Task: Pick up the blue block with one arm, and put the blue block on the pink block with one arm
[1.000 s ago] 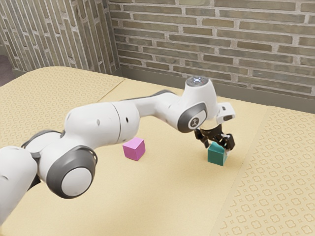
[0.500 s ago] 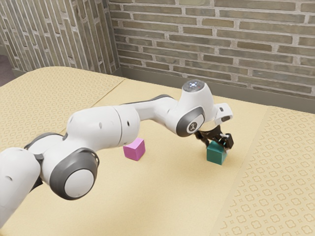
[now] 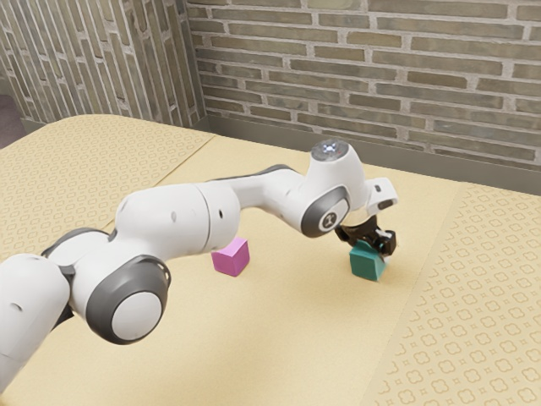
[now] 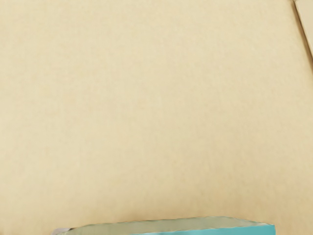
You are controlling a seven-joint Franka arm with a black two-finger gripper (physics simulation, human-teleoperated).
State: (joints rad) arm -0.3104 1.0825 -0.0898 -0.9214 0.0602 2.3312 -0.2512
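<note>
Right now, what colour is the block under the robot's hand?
The block is teal, a blue-green; the exterior view shows it best.

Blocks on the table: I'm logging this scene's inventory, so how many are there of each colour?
Blue: 1, the blue block, more teal in shade
Pink: 1, the pink block
Total: 2 blocks

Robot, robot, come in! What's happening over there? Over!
Gripper shut on blue block, block tilted. Pink block sits toward the exterior view's left, nothing on top yet. Nothing between the two blocks. Over.
</note>
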